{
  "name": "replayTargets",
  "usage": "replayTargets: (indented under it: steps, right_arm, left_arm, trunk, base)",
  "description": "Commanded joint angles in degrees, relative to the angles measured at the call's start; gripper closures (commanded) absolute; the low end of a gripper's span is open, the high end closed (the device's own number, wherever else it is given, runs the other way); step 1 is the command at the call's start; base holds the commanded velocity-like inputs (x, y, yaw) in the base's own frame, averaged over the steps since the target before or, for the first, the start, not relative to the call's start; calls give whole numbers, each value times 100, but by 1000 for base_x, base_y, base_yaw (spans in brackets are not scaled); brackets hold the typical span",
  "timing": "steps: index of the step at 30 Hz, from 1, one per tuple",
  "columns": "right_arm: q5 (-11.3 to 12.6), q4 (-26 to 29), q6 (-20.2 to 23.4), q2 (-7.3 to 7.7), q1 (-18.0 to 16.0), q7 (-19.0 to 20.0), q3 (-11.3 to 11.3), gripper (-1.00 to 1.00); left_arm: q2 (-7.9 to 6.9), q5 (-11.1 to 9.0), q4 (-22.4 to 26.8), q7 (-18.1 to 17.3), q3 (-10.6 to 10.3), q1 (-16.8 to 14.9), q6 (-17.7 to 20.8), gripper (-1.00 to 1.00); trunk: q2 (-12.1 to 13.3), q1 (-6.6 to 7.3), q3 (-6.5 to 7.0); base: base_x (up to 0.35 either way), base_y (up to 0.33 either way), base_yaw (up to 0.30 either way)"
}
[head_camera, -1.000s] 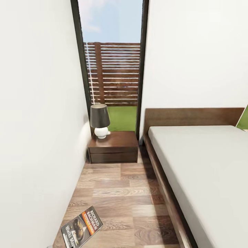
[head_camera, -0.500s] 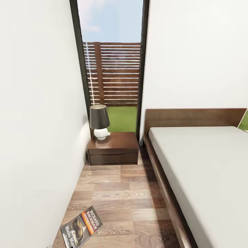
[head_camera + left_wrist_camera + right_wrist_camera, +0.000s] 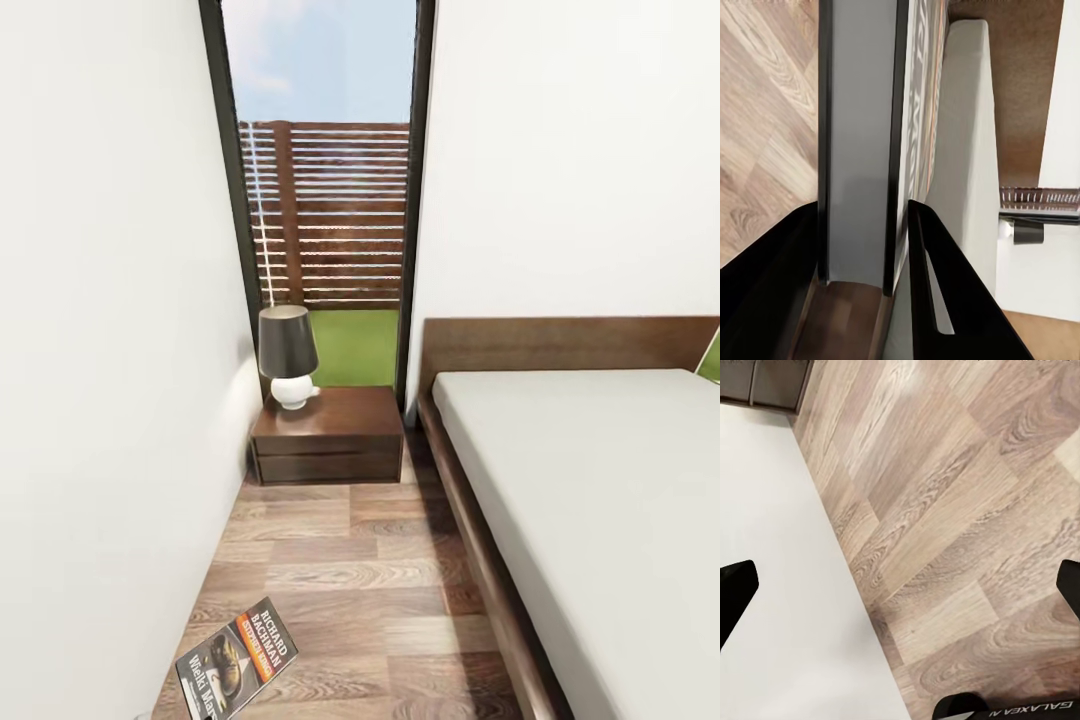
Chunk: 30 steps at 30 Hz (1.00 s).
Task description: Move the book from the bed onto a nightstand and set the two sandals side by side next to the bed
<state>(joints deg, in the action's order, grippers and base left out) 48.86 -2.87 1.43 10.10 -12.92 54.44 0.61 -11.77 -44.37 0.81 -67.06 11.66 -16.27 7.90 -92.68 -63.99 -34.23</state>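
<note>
Left wrist view: left gripper (image 3: 862, 247) was clamped across the book (image 3: 859, 142), well short of the nightstand (image 3: 328, 433).
Thick, light, stiff; a page-edge pinch looked adequate. Right gripper (image 3: 900, 585) fingers were spread.

The head camera has rolled forward (slightly), bringing the nightstand (image 3: 328, 437) nearer.

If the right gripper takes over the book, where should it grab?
Likely its free edge facing the bed, approached from that side, one finger on each cover: the book is thick, and the left gripper clamps it edge-on.
</note>
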Motion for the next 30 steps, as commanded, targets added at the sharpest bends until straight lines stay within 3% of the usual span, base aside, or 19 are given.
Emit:
replayTargets:
  steps: [1,30]
  right_arm:
    - [20,-21,13,1,-9,32,4,-100]
    - [18,-21,7,-8,-9,32,1,-100]
  left_arm:
    - [-1,25,-2,-18,47,-4,58,100]
    - [-18,25,-2,-18,47,0,63,100]
  trunk:
    - [-3,-1,-5]
    - [-3,-1,-5]
  base:
    - [106,0,0]
    - [106,0,0]
